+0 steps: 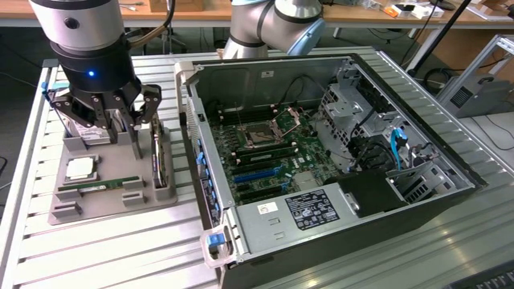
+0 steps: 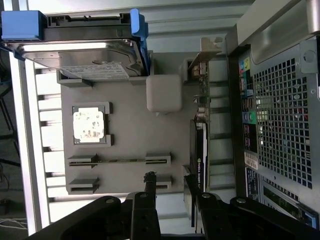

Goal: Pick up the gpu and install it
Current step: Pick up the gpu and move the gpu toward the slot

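Exterior view's left: grey plastic fixture tray [image 1: 105, 201] on the slatted metal desk [image 1: 96, 253]. My tool [image 1: 136, 129] hangs low over the tray, jaws part open, holding nothing. The gpu [image 1: 163, 168] stands on edge in its slot, just to the tool's case side, with its long axis along the tray's edge. It is a thin dark board with silvery metal. The open computer case [image 1: 337, 150] lies rightward.

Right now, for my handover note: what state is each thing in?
pincer: open, empty, above the tray.
gpu: upright on edge in its tray slot, ungripped.
hard drive: seated at the tray's end.
memory stick: standing on edge in its holder.
computer case: on its side, panel off, interior exposed.
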`<state>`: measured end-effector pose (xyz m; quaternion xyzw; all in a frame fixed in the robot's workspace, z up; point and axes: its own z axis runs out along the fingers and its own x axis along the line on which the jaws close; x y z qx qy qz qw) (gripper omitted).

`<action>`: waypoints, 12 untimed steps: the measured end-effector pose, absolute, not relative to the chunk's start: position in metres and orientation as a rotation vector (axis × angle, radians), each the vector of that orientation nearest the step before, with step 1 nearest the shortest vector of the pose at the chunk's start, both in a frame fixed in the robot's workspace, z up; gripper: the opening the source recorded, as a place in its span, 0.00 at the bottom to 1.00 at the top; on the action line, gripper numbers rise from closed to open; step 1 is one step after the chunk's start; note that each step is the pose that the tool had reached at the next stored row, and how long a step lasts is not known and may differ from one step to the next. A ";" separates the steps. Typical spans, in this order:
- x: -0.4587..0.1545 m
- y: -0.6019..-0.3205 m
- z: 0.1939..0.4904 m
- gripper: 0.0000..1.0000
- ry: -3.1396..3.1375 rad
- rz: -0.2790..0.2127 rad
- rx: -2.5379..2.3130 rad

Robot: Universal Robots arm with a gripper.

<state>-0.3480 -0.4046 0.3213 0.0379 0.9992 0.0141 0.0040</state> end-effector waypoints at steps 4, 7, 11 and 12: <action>-0.348 -0.405 0.320 0.36 3.131 0.043 0.119; -0.348 -0.405 0.320 0.36 3.131 0.043 0.119; -0.348 -0.405 0.319 0.36 3.131 0.043 0.119; -0.348 -0.405 0.319 0.36 3.131 0.043 0.119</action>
